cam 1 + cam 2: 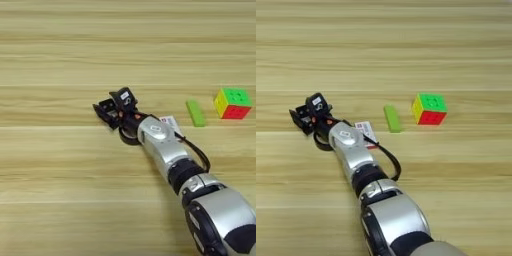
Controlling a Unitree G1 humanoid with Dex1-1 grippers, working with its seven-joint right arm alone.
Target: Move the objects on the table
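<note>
Reaching out over the table [60,60], the right gripper [114,104] sits furthest left of everything in view, its two black fingers [104,109] spread a little with a gap between them. Nothing can be made out in that gap, so the fingers look released rather than grasping; whether the tiny white cube with a black face is near them cannot be told, since the small white patch on the upper finger may be part of the gripper itself.

Just behind the fingers, under the wrist, a black ring [126,138] is part of the arm, partly covered by the silver forearm [162,147]. Further behind and to the right of the fingers, the white-and-red eraser [365,131] peeks out from beside the forearm. Well to the right of the fingers lies the flat green bar [196,113], and just beyond it, furthest from the fingers, stands the puzzle cube [232,103], green face up and red face toward the camera.

As a judgement, the step in hand is either a release or the approach to a pick-up at the left end of the row; the frames do not settle which. The next move would call for the fingers to clear the eraser beside the arm without dragging it.

No container is in view: every object lies on the bare table.
</note>
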